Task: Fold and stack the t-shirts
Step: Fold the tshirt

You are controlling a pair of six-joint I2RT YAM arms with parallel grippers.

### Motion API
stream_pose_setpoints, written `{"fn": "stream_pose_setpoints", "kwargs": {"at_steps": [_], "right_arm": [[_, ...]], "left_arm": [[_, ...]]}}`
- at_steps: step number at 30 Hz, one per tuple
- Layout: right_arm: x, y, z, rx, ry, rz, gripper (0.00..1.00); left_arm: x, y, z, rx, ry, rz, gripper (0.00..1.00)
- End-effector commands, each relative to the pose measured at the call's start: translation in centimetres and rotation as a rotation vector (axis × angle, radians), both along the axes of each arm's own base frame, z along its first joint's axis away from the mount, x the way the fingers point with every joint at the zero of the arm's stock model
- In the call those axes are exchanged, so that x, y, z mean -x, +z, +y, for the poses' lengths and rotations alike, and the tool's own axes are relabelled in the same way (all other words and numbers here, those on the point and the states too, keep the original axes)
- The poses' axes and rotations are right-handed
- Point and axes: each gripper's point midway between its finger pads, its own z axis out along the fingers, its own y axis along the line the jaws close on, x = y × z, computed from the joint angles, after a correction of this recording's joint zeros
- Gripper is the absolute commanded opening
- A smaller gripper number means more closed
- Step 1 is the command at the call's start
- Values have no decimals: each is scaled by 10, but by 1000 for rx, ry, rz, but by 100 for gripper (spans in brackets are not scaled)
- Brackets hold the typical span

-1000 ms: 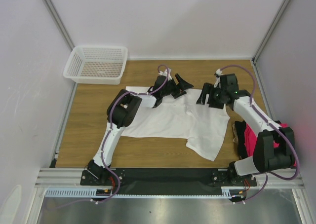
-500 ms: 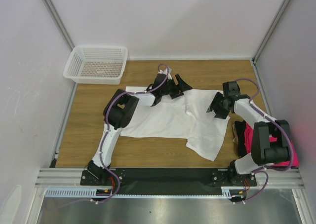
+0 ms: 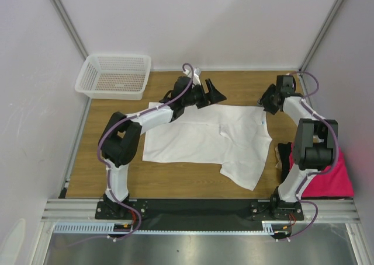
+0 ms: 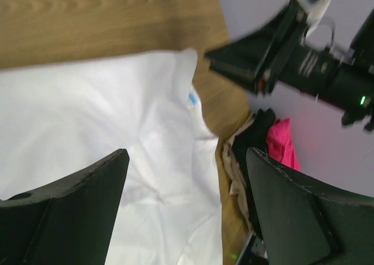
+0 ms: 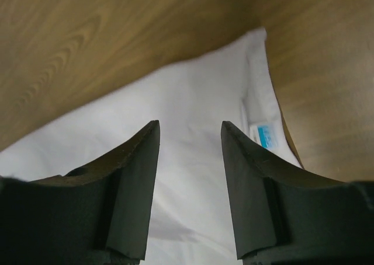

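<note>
A large white t-shirt [image 3: 204, 139] lies spread across the middle of the table, its blue-white tag [image 5: 264, 135] near the far right corner. My left gripper [image 3: 215, 94] hangs open above the shirt's far edge, holding nothing; in the left wrist view its jaws [image 4: 187, 154] frame the white cloth [image 4: 117, 119]. My right gripper [image 3: 267, 101] hovers at the shirt's far right corner. In the right wrist view its fingers [image 5: 188, 126] stand apart over white cloth with nothing between them. A magenta-pink t-shirt [image 3: 327, 171] and a black one [image 3: 284, 157] lie bunched at the right edge.
A white mesh basket [image 3: 114, 75] stands at the back left corner. A strip of beige cloth [image 4: 234, 160] lies by the black shirt. Walls close in the back and both sides. Bare wood shows left of the shirt and along the far edge.
My right arm has swung from above the shirt to the far right corner and its jaws have narrowed. My left arm has stretched further back. More of the pink shirt shows.
</note>
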Motion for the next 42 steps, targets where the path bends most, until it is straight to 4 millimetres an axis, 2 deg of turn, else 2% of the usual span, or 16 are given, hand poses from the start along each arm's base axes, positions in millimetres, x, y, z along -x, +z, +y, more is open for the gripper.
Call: {"fn": "stream_pose_setpoints", "kwargs": {"at_steps": [1,6,11,14,18,24,27,29,34,38,42], "right_arm": [[-32,5,1,18,38,-43,50],[-21,-11,-17,107,25,24,50],[-1,-31,-25,130,40,74,50],[2,-40,-26,135,44,79,50],[-6,-47,-27,140,54,80,50],[-20,-48,-24,126,70,48,46],[-23,-49,-22,113,71,44,39],[-24,-49,-23,114,68,46,31],[-29,-37,-32,154,53,23,18],[-31,-36,-38,160,57,25,11],[-31,-42,-37,145,62,33,8]], "left_arm": [[34,-17,0,-61,-28,46,88],[55,-35,-8,-114,-29,84,88],[62,-51,-13,-148,-6,112,87],[64,-61,-13,-161,20,136,87],[64,-74,-13,-180,46,159,86],[59,-76,-17,-183,51,166,86],[59,-79,-18,-188,47,174,86],[60,-80,-18,-192,44,174,86],[62,-86,-20,-210,34,192,86],[61,-88,-24,-218,34,190,85],[55,-91,-28,-235,54,201,82]]}}
